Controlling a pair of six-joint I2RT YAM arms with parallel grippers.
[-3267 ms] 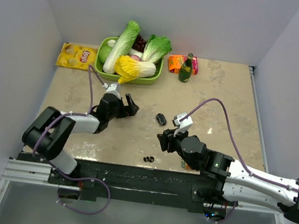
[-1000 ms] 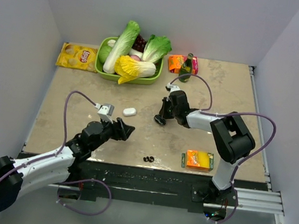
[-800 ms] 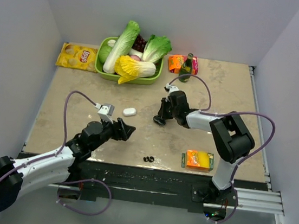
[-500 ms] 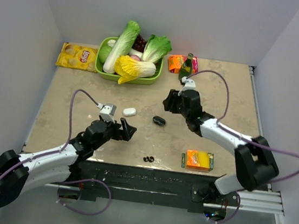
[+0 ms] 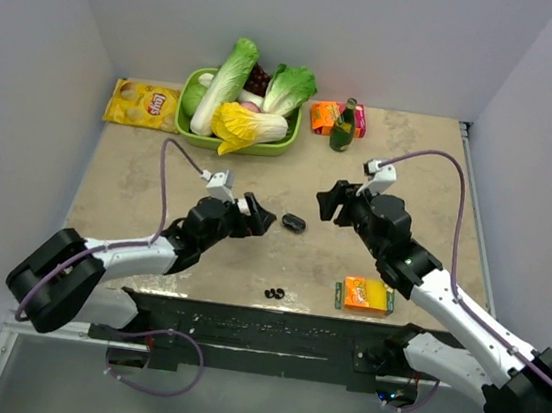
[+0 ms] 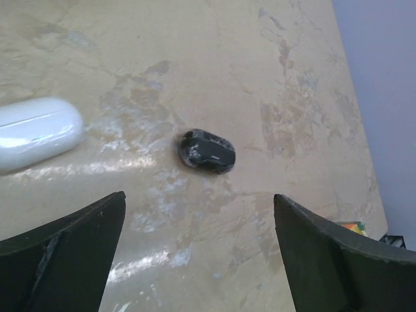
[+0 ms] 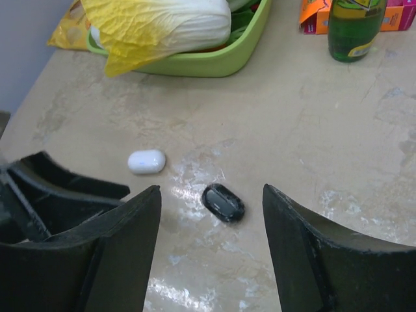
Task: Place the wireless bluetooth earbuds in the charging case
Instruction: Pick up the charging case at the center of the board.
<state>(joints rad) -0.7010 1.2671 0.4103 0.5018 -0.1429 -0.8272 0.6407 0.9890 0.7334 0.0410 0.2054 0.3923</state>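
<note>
A closed black charging case [image 5: 295,222] was seen on the desk [image 5: 422,164] between the left end effector [image 5: 261,217] and the right end effector [image 5: 327,200], both spread apart and holding nothing. A white case [image 7: 146,161] lay beside it. Two black earbuds [image 5: 274,293] were found near the front edge, beside an orange packet [image 5: 366,294]. Cabbages [image 5: 225,84] were piled in a green basket [image 5: 263,150].

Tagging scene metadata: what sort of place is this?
Likely a lab robot test cell, not a home: plain grey walls box in a marble-look table, the left arm and right arm are bolted to a rail at its near edge, and cabbages fill a green tray.
</note>
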